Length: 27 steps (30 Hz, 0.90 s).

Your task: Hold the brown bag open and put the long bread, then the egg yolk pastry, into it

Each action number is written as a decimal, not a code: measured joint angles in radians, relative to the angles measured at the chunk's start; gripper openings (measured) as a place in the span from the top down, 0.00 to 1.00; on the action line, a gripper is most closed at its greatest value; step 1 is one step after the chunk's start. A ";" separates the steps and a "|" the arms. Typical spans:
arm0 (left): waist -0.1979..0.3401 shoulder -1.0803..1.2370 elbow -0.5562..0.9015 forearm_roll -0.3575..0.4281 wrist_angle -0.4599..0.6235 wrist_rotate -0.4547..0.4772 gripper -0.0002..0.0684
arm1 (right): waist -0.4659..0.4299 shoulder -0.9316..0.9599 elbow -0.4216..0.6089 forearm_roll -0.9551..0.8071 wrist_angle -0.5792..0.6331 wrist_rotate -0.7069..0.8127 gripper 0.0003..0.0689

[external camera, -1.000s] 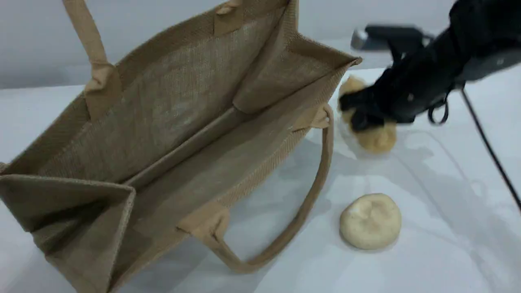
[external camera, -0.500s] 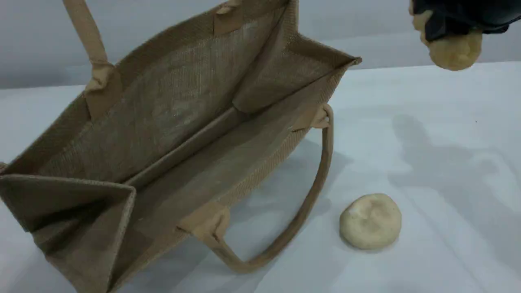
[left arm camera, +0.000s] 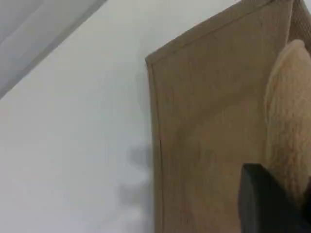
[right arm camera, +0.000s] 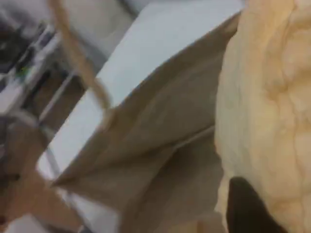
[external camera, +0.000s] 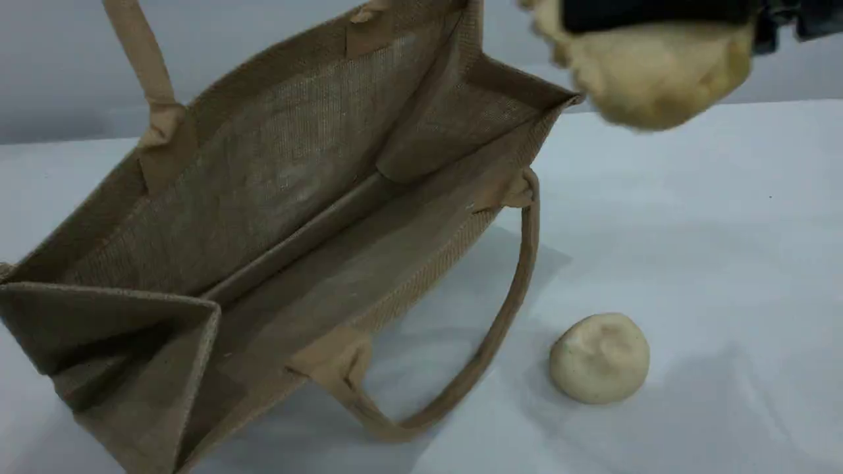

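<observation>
Long bread [external camera: 652, 79] up high, clamped in the right gripper [external camera: 658, 16], right of the brown bag [external camera: 296, 197]. Left gripper [left arm camera: 277, 199] pinches the bag's handle [left arm camera: 286, 121].

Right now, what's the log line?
left gripper: shut on beige handle of tan jute bag | right gripper: holding ridged golden long bread | pale round pastry: on table

A smooth white table [external camera: 724, 263] carries soft grey shadows. A plain grey wall [external camera: 59, 72] rises behind its far edge. In the right wrist view, blurred dark clutter [right arm camera: 19, 53] sits beyond the table.
</observation>
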 joint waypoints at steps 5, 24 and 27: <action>0.000 -0.017 0.000 -0.003 0.001 0.002 0.88 | 0.089 0.000 -0.001 0.003 -0.073 0.005 0.81; -0.001 -0.018 0.000 -0.105 0.001 0.043 0.88 | 0.288 0.250 -0.080 0.072 -0.100 -0.008 0.82; -0.001 -0.018 0.000 -0.111 0.001 0.043 0.88 | 0.307 0.320 -0.142 0.072 -0.133 0.021 0.83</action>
